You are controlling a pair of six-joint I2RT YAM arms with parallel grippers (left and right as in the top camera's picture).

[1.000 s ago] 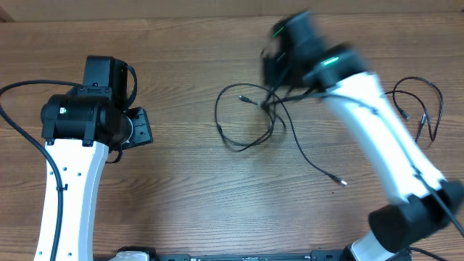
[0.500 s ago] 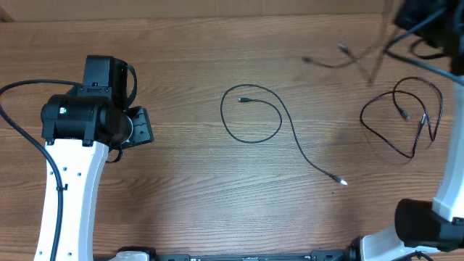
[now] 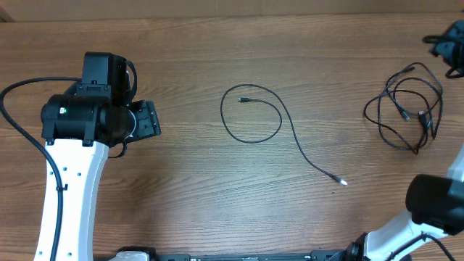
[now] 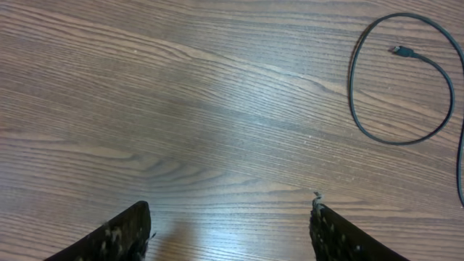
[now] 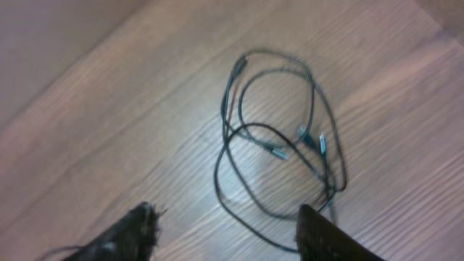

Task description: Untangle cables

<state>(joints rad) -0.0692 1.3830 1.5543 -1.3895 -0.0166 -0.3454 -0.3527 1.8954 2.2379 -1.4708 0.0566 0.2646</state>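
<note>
On the wooden tabletop, two separate lots of thin black cord.

At centre: single cable, curled into one open loop. Small plug end inside the top of the loop. From there trails down and to the right, ending in a pale plug tip. Touches no other cord.

At far right: bundle of cables, several loops crossing and overlapping, with small plug ends lying among them. Well apart from the single cable. How many cords make it up, cannot tell.

Left gripper: fingers spread wide, holding nothing. Hovers over bare wood, left of the single cable, whose loop shows at the upper right of the left wrist view.

Right gripper: fingers likewise spread wide, nothing between them. Hangs above the tabletop near the bundle of cables, which lies ahead of the fingertips in the slightly blurred right wrist view. Barely visible at the upper right edge of the overhead view.
</note>
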